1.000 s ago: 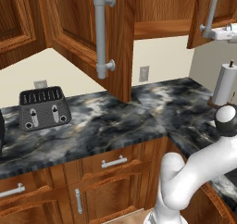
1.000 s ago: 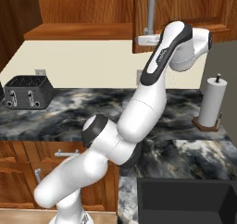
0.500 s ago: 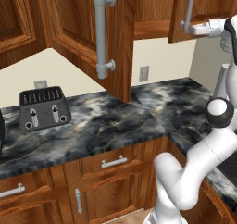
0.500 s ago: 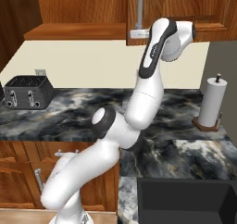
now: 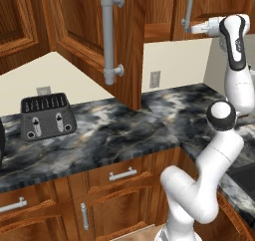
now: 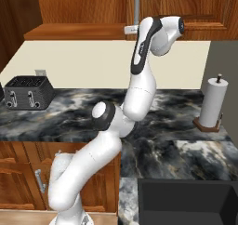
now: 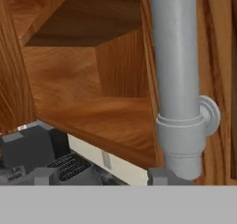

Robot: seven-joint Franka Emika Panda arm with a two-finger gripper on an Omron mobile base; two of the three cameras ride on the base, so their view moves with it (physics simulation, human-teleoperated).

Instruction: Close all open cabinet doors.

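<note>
door (image 5: 209, 6) swung nearly shut; gripper (image 5: 188, 26) perhaps loosening on handle (image 7: 178, 79).

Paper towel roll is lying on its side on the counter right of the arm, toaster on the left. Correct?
Not quite. The paper towel roll stands upright on its holder, as the right base view shows. It is on the counter right of the arm, and the toaster is on the left.

Toaster (image 5: 48, 116) and paper towel roll (image 6: 214, 103) on marble counter (image 5: 114, 135)
</note>
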